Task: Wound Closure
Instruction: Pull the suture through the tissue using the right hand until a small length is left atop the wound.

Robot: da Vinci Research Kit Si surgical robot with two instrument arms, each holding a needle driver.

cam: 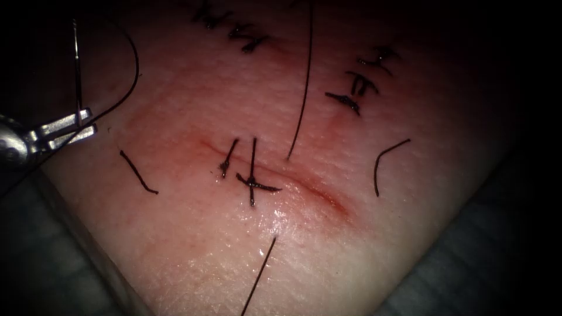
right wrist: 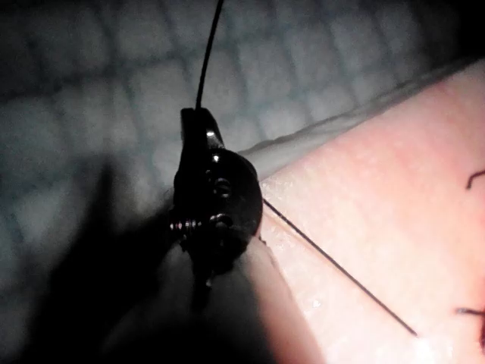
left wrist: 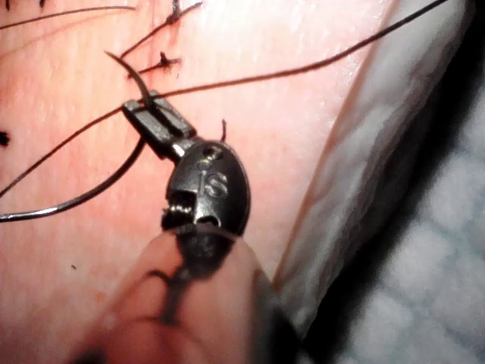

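The left arm's tool is seen at the left edge of the endoscope view, left of the cut, its jaws closed on the needle near one end of its curve; the needle is held clear of the tissue, standing up from the jaws. The thread is looped from the jaws over the tissue. The right arm's tool is seen off the tissue's edge, its jaws closed on a strand of thread. Two stitches are placed across the cut, and cut ends of thread are scattered around.
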